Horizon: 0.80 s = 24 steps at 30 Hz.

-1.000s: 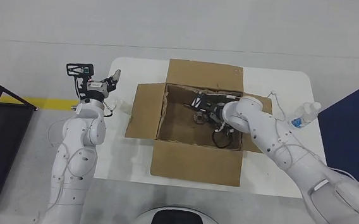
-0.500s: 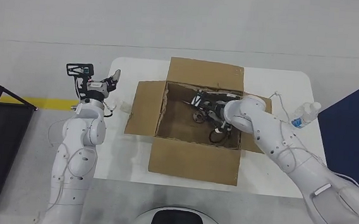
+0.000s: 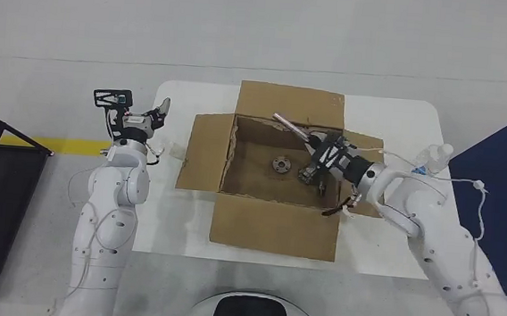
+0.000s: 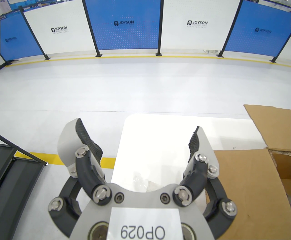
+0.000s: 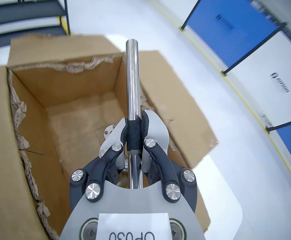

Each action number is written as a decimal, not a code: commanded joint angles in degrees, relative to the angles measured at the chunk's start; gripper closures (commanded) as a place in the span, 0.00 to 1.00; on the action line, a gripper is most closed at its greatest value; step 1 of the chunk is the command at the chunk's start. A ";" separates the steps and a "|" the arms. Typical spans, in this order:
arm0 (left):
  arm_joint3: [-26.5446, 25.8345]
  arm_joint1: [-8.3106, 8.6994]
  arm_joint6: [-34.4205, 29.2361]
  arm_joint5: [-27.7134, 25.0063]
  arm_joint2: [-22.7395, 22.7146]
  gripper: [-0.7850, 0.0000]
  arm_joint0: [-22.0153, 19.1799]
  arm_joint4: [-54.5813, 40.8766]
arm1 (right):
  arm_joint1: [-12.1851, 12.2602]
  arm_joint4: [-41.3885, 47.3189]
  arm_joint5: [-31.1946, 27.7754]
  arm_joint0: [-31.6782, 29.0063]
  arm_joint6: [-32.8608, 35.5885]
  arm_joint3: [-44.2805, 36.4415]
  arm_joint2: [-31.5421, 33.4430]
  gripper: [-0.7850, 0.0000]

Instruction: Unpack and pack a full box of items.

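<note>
Right pincer (image 5: 134,127) grips a steel rod (image 5: 132,79) tightly over the three o'clock side of the box (image 3: 275,229); I see my left pincer (image 4: 138,141) spread wide, empty, at the table's nine o'clock.

Box (image 3: 274,233) on table (image 3: 176,228), round part (image 3: 281,165) inside it, rod (image 3: 292,129) above box, bottle (image 3: 432,160) to box's right

Lower end of rod (image 5: 132,79) behind right pincer (image 5: 134,123)
</note>
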 commanded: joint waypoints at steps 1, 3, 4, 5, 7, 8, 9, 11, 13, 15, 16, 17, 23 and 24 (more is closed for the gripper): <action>0.00 0.00 0.00 0.00 0.00 0.00 0.00 0.00 | 0.80 0.55 0.09 -6.91 -4.27 -2.07 7.80 1.00; 0.00 0.00 0.00 0.00 0.00 0.00 0.00 0.00 | 1.27 1.63 0.55 -12.28 -7.22 -3.09 13.60 1.00; 0.00 0.00 0.00 0.00 0.00 0.00 0.00 0.00 | 1.40 2.29 0.76 -14.85 -8.54 -3.30 16.20 1.00; 0.00 0.00 0.00 0.00 0.00 0.00 0.00 0.00 | 1.49 3.13 0.82 -17.29 -9.66 -2.87 18.73 1.00; 0.00 0.00 0.00 0.00 0.00 0.00 0.00 0.00 | 1.54 5.58 0.44 -21.47 -11.85 -1.48 23.15 1.00; 0.00 0.00 0.00 0.00 0.00 0.00 0.00 0.00 | 1.53 6.81 0.06 -23.24 -12.55 -0.22 25.09 1.00; 0.00 0.00 0.00 0.00 0.00 0.00 0.00 0.00 | 1.49 8.16 -0.19 -24.71 -13.22 0.98 26.83 1.00; 0.00 0.00 0.00 0.00 0.00 0.00 0.00 0.00 | 1.44 10.42 -1.97 -27.05 -14.10 3.94 29.49 1.00; 0.00 0.00 0.00 0.00 0.00 0.00 0.00 0.00 | 1.36 12.84 -4.25 -28.56 -14.52 7.34 31.12 1.00; 0.00 0.00 0.00 0.00 0.00 0.00 0.00 0.00 | 1.30 14.55 -6.63 -29.27 -14.51 10.66 31.76 1.00; 0.00 0.00 0.00 0.00 0.00 0.00 0.00 0.00 | 1.28 15.09 -7.64 -29.19 -14.19 12.07 31.80 1.00; 0.00 0.00 0.00 0.00 0.00 0.00 0.00 0.00 | 1.26 15.66 -8.38 -28.90 -13.59 13.69 31.61 1.00; 0.00 0.00 0.00 0.00 0.00 0.00 0.00 0.00 | 0.95 18.97 -9.05 -21.67 -4.56 24.27 26.54 1.00; 0.00 0.00 0.00 0.00 0.00 0.00 0.00 0.00 | 0.83 19.71 -9.44 -19.85 -3.51 26.11 25.29 1.00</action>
